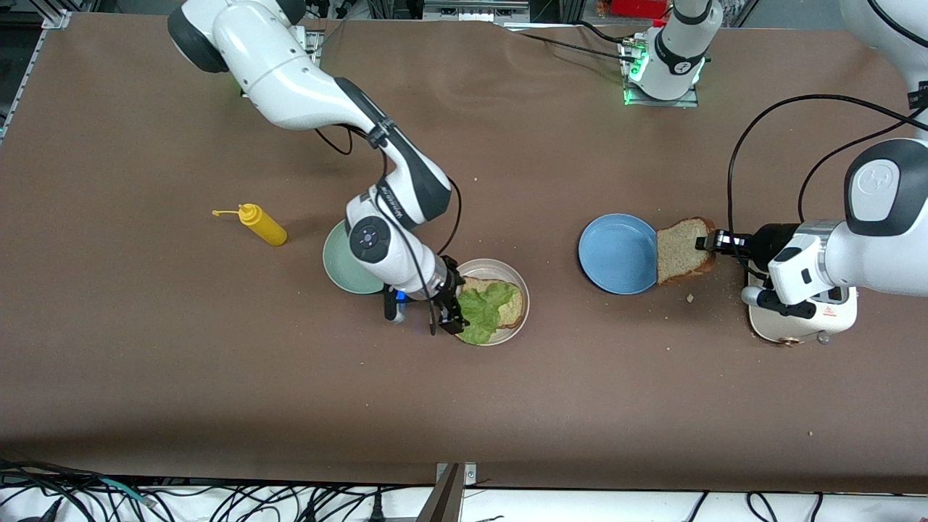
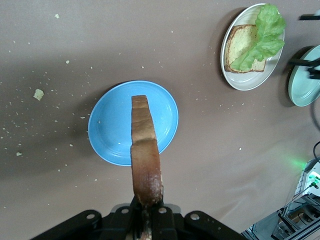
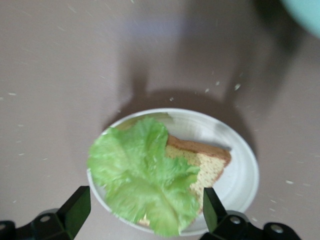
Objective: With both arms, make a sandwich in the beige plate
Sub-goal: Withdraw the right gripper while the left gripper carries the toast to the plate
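Mint-green plate (image 1: 341, 268) half hidden under right arm

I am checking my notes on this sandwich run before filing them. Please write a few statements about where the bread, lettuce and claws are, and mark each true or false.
1. The lettuce leaf lies on a bread slice in the beige plate. True.
2. The left claw holds nothing. False: it is shut on the second bread slice, beside the blue plate.
3. The right claw is open over the beige plate. True.
4. The blue plate has a bread slice lying in it. False: nothing lies in it.
5. The yellow bottle stands upright. False: it lies on its side.
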